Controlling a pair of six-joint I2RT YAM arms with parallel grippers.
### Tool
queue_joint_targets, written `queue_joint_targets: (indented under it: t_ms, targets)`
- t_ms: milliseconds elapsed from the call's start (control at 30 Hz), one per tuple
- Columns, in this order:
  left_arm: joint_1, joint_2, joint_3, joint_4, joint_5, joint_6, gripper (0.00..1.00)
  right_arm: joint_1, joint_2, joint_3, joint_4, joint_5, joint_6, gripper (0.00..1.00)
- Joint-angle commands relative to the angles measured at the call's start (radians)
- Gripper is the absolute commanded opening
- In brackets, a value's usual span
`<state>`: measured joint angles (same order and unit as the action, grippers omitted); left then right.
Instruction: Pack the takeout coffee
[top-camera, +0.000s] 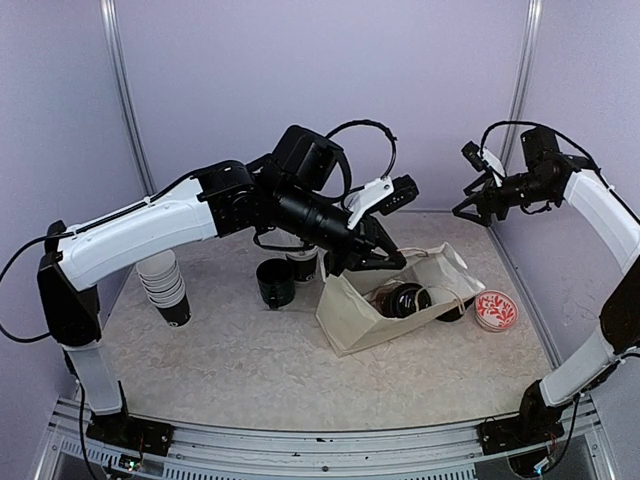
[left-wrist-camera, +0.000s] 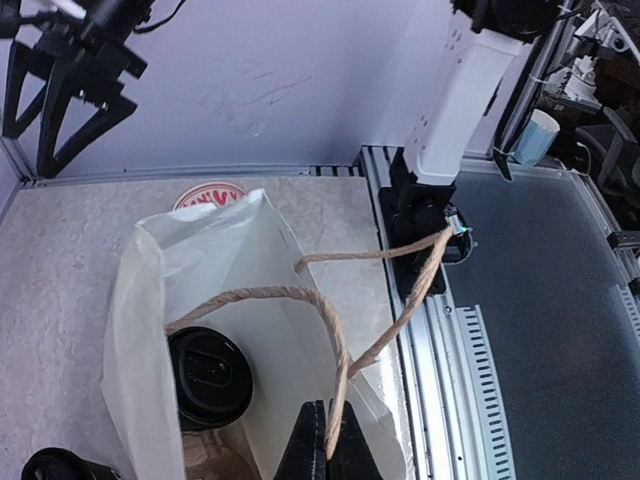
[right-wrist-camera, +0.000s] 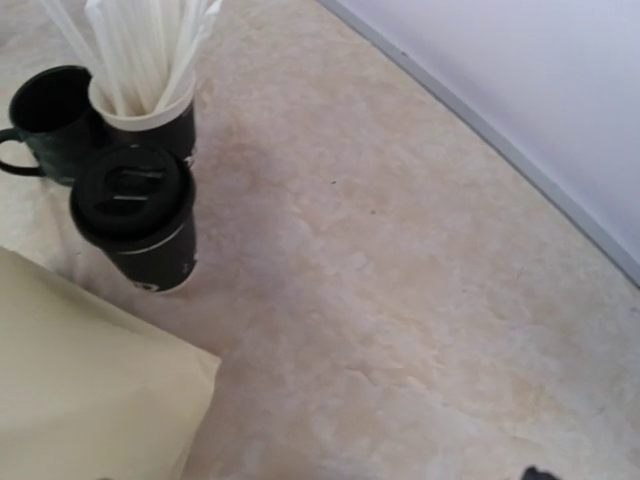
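At the middle of the marbled beige counter (top-camera: 250, 370) a cream paper carrier bag (top-camera: 350, 315) lies on its side with its mouth facing right. Inside it lies one black paper takeout cup with a round black plastic lid (top-camera: 405, 298), tipped over so that the lid shows through the mouth. The left end effector (left-wrist-camera: 326, 440) is fully closed, its two fingers pinching the bag's twisted brown paper handle (left-wrist-camera: 270, 295), which loops up over the mouth of the bag.

A second black lidded takeout cup (right-wrist-camera: 140, 215) stands upright on the counter, just beside a corner of the bag. Close behind it stand a black paper cup full of white straws (right-wrist-camera: 150, 115) and a glossy dark mug with a handle (right-wrist-camera: 45, 115).

The right end effector (top-camera: 475, 215) hangs in the air above the far right of the counter, its jaws spread wide and holding nothing. Near the bag on the right lies a round white disc with a red pattern (top-camera: 496, 310). A stack of nested paper cups (top-camera: 165, 285) stands well apart on the left.
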<state>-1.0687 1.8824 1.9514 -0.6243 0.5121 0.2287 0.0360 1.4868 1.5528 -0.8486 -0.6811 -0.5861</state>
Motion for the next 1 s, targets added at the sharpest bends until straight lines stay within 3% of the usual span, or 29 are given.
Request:
queue_joint_targets:
  t_ms: [0,633,967]
  targets:
    - [-0.027,-0.088,-0.026,0.022,0.055,-0.013,0.0,-0.003,-0.019,-0.026,0.007,-0.045,-0.006,0.86]
    - [-0.035,-0.113,-0.046,0.032,0.047,-0.033,0.0,-0.003,-0.043,-0.076,-0.01,-0.09,-0.019,0.86]
    - [0.012,-0.005,0.067,0.053,-0.063,-0.144,0.0,-0.003,-0.016,-0.051,-0.023,-0.094,0.0,0.86]
